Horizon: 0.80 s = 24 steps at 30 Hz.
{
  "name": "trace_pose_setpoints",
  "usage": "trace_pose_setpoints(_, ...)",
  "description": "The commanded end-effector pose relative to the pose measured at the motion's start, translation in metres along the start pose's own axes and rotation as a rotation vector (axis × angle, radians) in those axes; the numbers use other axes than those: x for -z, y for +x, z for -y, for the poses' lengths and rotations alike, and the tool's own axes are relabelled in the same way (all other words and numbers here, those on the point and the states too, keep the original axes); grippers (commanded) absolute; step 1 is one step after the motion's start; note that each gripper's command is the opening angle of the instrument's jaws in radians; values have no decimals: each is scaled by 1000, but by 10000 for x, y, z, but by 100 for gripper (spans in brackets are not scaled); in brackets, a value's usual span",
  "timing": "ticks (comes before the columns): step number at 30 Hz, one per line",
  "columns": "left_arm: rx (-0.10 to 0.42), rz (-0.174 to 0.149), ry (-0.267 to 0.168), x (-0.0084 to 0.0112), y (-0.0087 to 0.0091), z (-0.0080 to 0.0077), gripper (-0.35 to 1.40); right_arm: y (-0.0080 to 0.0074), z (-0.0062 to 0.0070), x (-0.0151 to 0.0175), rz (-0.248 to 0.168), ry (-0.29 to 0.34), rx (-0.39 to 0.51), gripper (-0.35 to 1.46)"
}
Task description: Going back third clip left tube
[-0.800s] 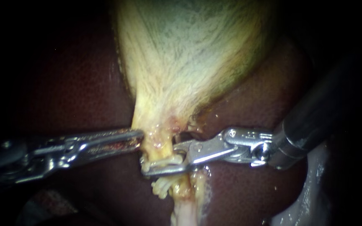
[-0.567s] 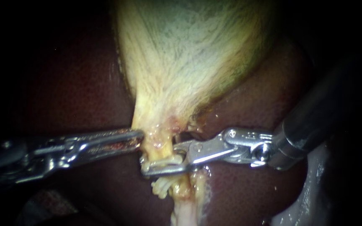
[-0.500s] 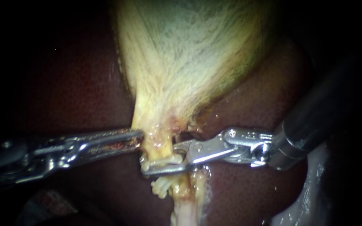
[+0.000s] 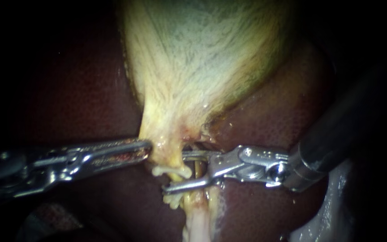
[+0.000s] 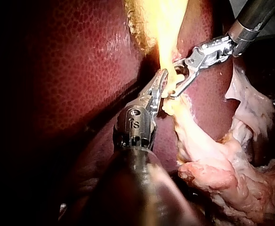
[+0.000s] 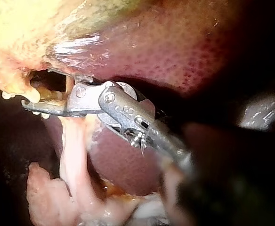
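Ideally the right instrument (image 4: 189, 170), jaws apart astride the tube (image 4: 196, 169) at lower centre, is drawn straight back toward the right edge without snagging the white clip (image 4: 172, 171) between them.

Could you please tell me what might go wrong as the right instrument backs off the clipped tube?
1. The right instrument's jaws are open and straddle the tube, the lower one just under the white clip; withdrawing at an angle could snag the clip or the tube.
2. The left instrument's tip lies against the tissue under the gallbladder, beside that clip; a tug there might strain the clipped tube.
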Motion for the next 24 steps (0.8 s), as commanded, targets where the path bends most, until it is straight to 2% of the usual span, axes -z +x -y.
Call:
trace_pose_setpoints(1, -1, 0, 0, 0, 0, 0, -21, 2, 0, 8, -1, 0, -3, 60)
trace_pose_setpoints(5, -1, 0, 1, 0, 0, 0, -21, 11, 6, 30, -2, 2, -6, 60)
trace_pose_setpoints(9, -1, 0, 1, -1, 0, -2, -21, 31, 20, 57, 0, 16, 5, 60)
trace_pose_setpoints(14, -1, 0, 2, -3, 1, -4, -21, 56, 34, 86, 5, 30, 65, 60)
trace_pose_setpoints(17, -2, 0, 2, -4, 1, -6, -21, 65, 36, 100, 8, 34, 111, 60)
trace_pose_setpoints(24, -2, 1, 0, -8, 3, -7, -21, 67, 35, 114, 13, 31, 189, 60)
